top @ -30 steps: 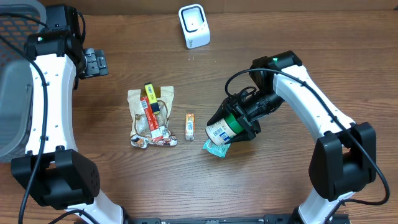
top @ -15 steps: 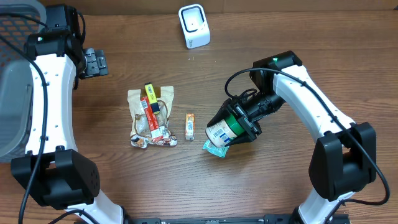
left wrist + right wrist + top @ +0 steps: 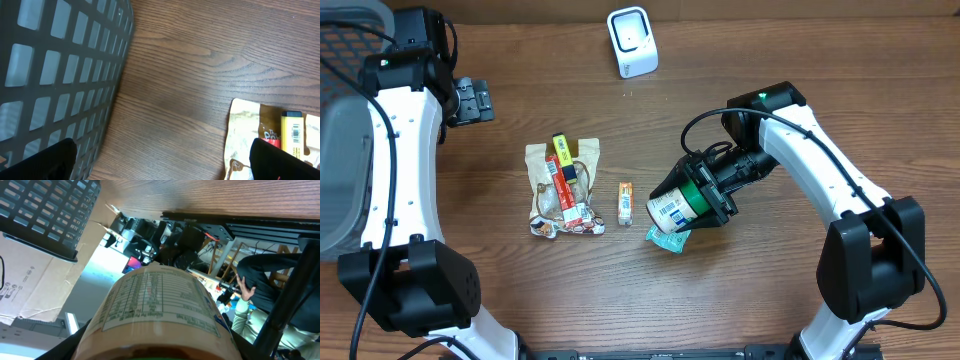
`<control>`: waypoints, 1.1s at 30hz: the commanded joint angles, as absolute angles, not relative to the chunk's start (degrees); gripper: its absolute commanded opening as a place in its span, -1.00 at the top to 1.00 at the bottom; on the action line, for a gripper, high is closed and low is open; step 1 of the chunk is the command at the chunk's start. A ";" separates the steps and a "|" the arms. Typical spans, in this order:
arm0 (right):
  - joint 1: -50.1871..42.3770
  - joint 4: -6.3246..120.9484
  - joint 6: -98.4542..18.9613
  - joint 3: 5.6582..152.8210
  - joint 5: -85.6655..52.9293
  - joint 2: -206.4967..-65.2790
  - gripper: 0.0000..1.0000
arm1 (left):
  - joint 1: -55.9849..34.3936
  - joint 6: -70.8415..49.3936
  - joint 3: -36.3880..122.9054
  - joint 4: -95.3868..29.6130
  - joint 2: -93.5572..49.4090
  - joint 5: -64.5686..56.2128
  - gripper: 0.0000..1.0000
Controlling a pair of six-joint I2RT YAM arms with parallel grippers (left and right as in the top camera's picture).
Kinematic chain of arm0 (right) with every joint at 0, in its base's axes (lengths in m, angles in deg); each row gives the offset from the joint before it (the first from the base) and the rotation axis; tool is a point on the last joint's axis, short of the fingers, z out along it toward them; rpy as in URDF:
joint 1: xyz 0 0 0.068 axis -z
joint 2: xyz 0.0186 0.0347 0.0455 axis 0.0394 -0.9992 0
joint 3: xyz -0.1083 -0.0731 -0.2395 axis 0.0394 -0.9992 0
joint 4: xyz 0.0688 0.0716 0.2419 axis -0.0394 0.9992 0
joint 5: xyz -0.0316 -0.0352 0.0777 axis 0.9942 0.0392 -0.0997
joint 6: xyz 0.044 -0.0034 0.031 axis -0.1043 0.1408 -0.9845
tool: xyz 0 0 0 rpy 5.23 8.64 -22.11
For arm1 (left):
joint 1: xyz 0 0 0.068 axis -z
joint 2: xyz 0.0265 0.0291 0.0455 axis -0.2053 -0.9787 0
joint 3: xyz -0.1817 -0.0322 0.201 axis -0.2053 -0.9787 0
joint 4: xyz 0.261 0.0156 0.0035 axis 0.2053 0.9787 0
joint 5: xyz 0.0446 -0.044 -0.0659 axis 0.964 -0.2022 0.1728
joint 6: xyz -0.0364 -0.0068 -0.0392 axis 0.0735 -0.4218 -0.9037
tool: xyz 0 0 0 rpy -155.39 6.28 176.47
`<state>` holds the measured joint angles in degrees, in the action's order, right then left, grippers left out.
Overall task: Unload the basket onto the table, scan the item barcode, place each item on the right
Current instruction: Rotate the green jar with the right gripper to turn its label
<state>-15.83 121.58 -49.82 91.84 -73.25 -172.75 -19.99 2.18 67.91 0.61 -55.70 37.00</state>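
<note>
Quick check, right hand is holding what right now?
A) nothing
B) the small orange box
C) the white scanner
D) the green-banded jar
D: the right hand is clamped around the green-banded jar, while the scanner and the small orange box sit apart from it on the table.

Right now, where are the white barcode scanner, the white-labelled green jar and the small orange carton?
white barcode scanner (image 3: 632,40), overhead view, its front face.
white-labelled green jar (image 3: 670,209), overhead view, its label.
small orange carton (image 3: 626,202), overhead view, its top side.
</note>
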 commanded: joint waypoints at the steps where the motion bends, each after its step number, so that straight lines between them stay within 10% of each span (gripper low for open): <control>1: -15.72 121.60 -49.78 93.13 -75.96 -172.49 0.92 | -20.07 3.25 68.85 0.37 -55.55 37.33 -0.99; 33: -28.64 121.65 -50.24 93.13 -75.94 -172.49 0.93 | -20.07 3.25 68.85 0.37 -55.55 37.33 -1.00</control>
